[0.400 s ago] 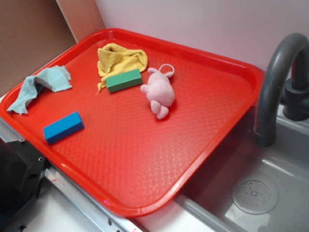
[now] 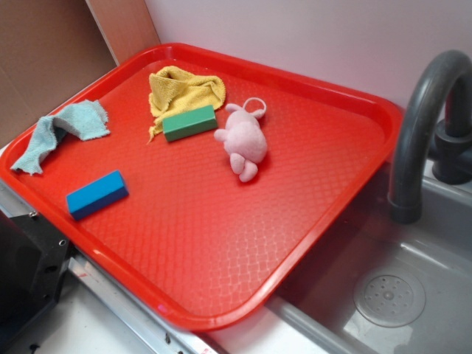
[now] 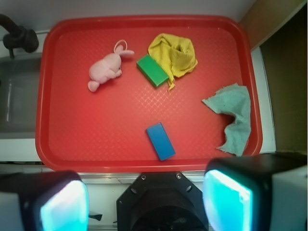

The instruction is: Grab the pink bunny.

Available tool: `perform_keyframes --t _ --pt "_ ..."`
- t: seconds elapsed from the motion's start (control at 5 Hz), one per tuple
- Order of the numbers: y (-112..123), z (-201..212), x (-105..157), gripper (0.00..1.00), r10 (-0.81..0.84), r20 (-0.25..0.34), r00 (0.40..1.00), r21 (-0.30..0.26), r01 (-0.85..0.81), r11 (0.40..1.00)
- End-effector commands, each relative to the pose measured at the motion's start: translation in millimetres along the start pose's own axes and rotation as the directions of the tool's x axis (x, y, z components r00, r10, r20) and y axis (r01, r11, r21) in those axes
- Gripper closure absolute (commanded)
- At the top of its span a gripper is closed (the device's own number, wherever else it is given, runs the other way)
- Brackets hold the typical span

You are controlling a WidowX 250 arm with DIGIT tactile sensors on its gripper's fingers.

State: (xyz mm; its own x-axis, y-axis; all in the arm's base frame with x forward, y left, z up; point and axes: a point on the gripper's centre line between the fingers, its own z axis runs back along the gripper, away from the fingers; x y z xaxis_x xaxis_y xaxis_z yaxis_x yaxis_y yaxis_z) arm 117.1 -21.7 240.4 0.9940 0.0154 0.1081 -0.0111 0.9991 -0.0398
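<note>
The pink bunny [image 2: 244, 143] is a pale pink plush with a thin loop. It lies on the red tray [image 2: 221, 243] just right of a green block [image 2: 189, 122]. In the wrist view the bunny [image 3: 106, 70] lies at the tray's upper left. My gripper [image 3: 144, 202] is open and empty, with its cyan pads [image 3: 226, 199] wide apart at the bottom of the wrist view, high above the tray's near edge and far from the bunny. The gripper itself is out of the exterior view.
A yellow knitted cloth [image 2: 183, 90] lies behind the green block. A blue block [image 2: 96, 195] and a pale teal rag [image 2: 63, 129] lie on the tray's left side. A grey sink [image 2: 383, 287] with a dark faucet [image 2: 420, 110] is to the right. The robot's black base [image 2: 26, 273] is at the lower left.
</note>
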Motion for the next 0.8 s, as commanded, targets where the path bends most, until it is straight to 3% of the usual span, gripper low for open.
perform_keyframes --t 0.0,0.2,0.4,0.6 --pt "-7 -11 24 0.0 0.452 0.14 0.881 -0.012 -0.455 0.89" --pt "-16 -30 51 0.0 0.524 0.101 0.846 -0.112 -0.514 0.85" --pt "-28 -52 78 0.0 0.556 0.108 0.824 -0.086 -0.55 0.831" --pt "-30 -80 107 0.0 0.585 0.043 0.81 -0.128 -0.577 0.807"
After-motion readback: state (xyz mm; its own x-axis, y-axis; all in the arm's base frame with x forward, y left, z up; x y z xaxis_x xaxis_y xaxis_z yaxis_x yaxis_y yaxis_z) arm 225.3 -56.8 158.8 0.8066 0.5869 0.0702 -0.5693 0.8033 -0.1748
